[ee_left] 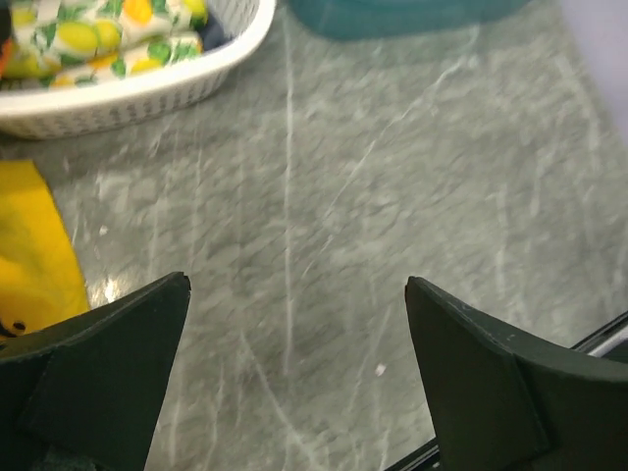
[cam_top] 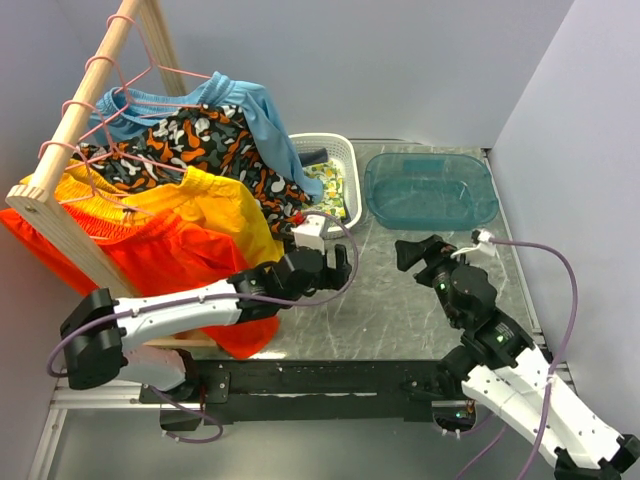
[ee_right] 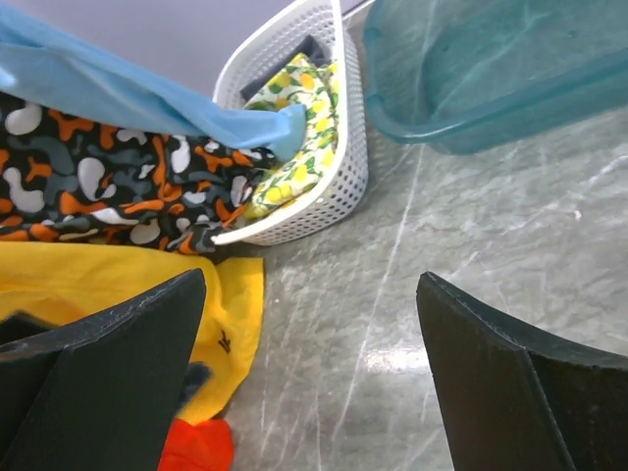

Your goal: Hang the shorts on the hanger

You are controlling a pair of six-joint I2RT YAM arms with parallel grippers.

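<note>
The sky-blue shorts (cam_top: 240,105) hang draped on a pink wire hanger (cam_top: 178,70) hooked on the wooden rail of the rack at the back left. One leg trails down toward the white basket, as the right wrist view (ee_right: 128,88) shows. My left gripper (cam_top: 340,265) is open and empty, well above the table in front of the hanging clothes (ee_left: 294,285). My right gripper (cam_top: 408,250) is open and empty over the table's middle, facing the rack (ee_right: 312,280).
Patterned black-orange shorts (cam_top: 210,140), yellow shorts (cam_top: 210,205) and orange-red shorts (cam_top: 170,255) hang on the same rack. A white basket (cam_top: 345,160) with lemon-print cloth (ee_right: 294,128) stands behind. A teal tub (cam_top: 430,190) sits at the back right.
</note>
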